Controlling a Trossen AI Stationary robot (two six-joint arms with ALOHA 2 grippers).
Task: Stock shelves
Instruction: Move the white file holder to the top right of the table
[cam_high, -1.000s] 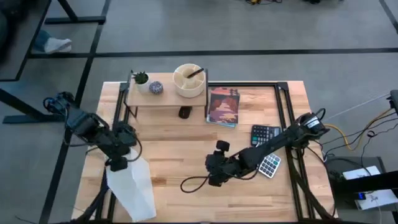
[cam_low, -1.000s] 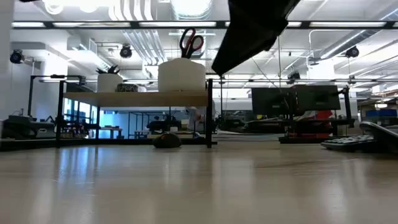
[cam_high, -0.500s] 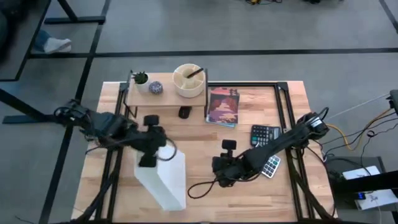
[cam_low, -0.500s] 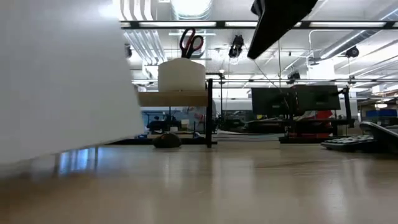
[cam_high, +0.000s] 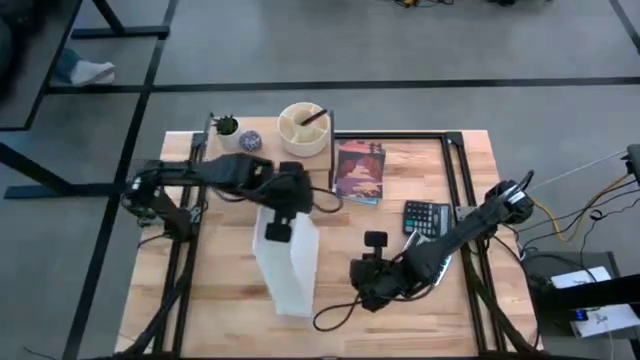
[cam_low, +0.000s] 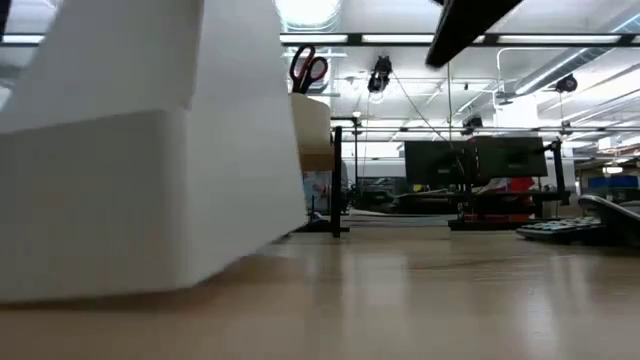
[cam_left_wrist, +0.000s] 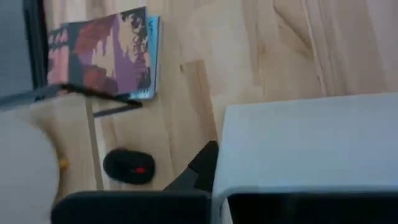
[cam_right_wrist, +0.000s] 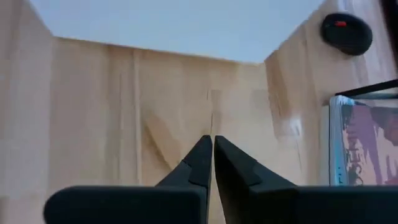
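Note:
The shelves (cam_high: 225, 158) stand at the table's far left, partly under my left arm. On top are a small plant (cam_high: 227, 127) and a round holder (cam_high: 303, 128) with scissors (cam_low: 308, 68). My left gripper (cam_high: 276, 228) is shut on a white angled file holder (cam_high: 287, 262) at mid-table. In the low view the file holder (cam_low: 150, 150) fills the left side. My right gripper (cam_high: 362, 285) hovers shut near the front right with nothing in it, its fingers (cam_right_wrist: 211, 155) pointing at the file holder (cam_right_wrist: 161, 25). My left gripper holds the file holder at its far end, by an upper wall (cam_left_wrist: 230, 155), coming from above. One dark finger (cam_left_wrist: 199, 165) lies against the outside of that wall; the holder hides the other. The holder sits tilted in the low view; whether its base touches the table cannot be told.
A colourful book (cam_high: 358, 170) lies flat right of the shelves, and a black mouse (cam_left_wrist: 127, 167) lies in front of them. Two calculators (cam_high: 428, 215) sit under my right arm. A black cable (cam_high: 335, 318) loops out from my right gripper.
My left gripper has carried the white file holder from the table's near left corner toward the middle and the far edge, its long side still running roughly near to far. My right gripper has drifted a little toward the near right.

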